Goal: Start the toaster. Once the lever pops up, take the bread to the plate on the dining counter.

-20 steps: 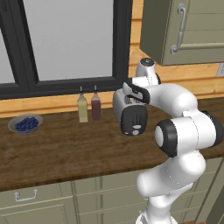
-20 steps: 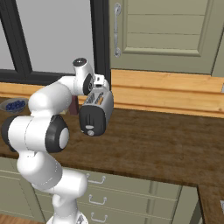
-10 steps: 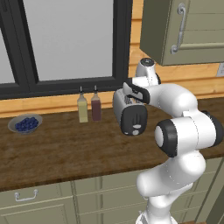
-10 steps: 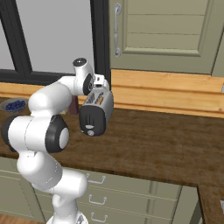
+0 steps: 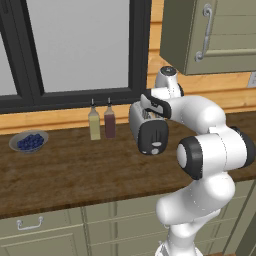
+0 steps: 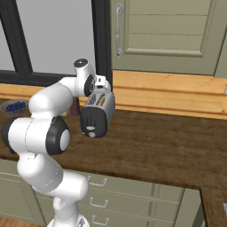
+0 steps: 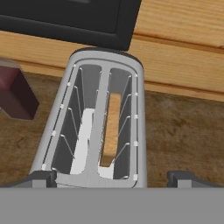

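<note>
silver toaster (image 5: pixel 149 131) stands on the wooden tabletop (image 5: pixel 75 170) near two bottles (image 5: pixel 101 122); a bowl (image 5: pixel 29 141) holds blueberries. right base view: claw (image 6: pixel 101 85) hovers just above the toaster. hand view: claw wide, empty; bread (image 7: pixel 111 129) sits in one slot. step looks like starting the toaster; next calls for pressing the lever.
</note>
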### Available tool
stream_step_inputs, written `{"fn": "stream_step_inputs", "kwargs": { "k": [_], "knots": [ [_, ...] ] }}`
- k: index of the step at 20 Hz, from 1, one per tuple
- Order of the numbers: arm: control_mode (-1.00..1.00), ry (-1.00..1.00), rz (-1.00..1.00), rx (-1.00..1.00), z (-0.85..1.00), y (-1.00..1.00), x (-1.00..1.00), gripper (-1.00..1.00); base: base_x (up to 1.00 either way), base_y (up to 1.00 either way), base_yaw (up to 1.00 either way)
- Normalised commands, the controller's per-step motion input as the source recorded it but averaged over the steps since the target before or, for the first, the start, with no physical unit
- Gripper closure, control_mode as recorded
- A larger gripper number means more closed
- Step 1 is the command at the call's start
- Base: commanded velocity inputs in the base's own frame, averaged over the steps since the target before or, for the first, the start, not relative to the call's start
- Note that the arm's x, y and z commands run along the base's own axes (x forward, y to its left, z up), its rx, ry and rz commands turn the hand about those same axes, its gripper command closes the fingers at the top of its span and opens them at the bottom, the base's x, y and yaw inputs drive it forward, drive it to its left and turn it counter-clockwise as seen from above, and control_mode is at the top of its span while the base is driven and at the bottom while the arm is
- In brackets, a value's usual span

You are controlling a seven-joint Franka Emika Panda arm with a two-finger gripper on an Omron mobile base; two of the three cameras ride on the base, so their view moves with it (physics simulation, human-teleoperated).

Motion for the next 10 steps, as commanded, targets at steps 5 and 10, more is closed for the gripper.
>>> {"fn": "stream_step_inputs", "kwargs": {
  "k": [5,10],
  "knots": [
    [-1.00,0.00,0.00,0.00,0.00,0.00,0.00,-1.00,0.00,0.00,0.00],
    [-1.00,0.00,0.00,0.00,0.00,0.00,0.00,-1.00,0.00,0.00,0.00]
  ]
}}
